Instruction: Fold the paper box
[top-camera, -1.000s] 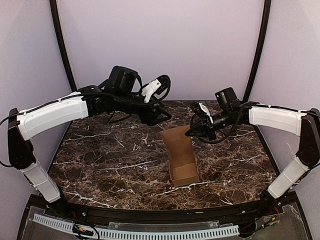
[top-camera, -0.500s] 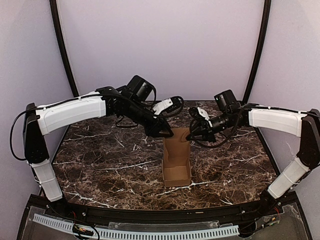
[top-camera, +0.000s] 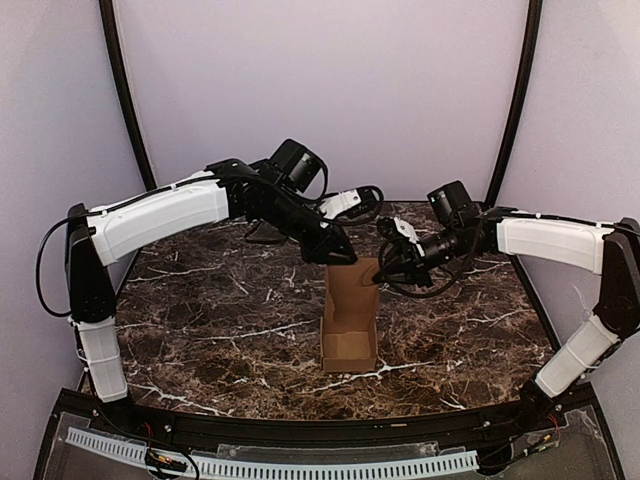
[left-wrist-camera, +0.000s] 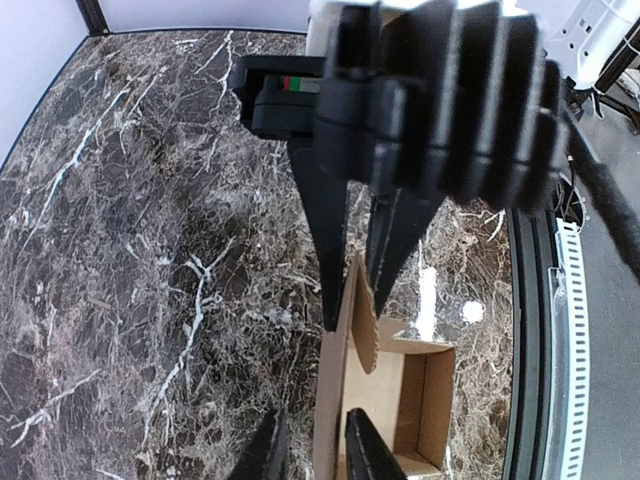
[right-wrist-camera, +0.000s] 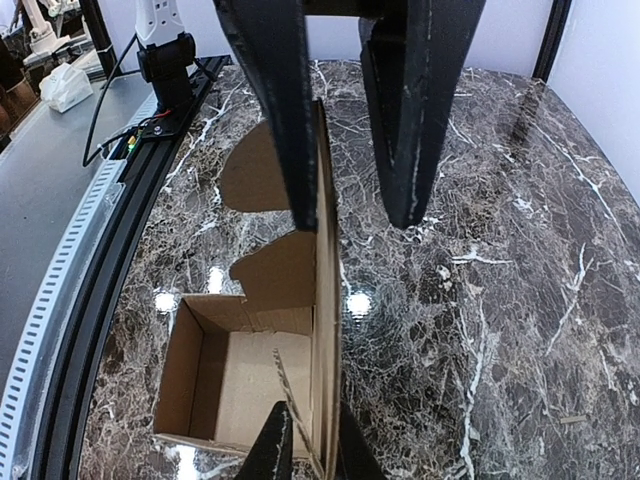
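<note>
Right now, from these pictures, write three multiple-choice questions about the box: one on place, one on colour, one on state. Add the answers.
1. The paper box stands: A) in the middle of the table; B) at its left edge; C) on the floor.
2. Its colour: A) white; B) blue; C) brown.
3. Its state: A) a flat sheet; B) partly folded, top open; C) sealed shut.
Answers: 1 A, marble shows all round it; 2 C, plain brown card; 3 B, walls stand, inside visible.
</note>
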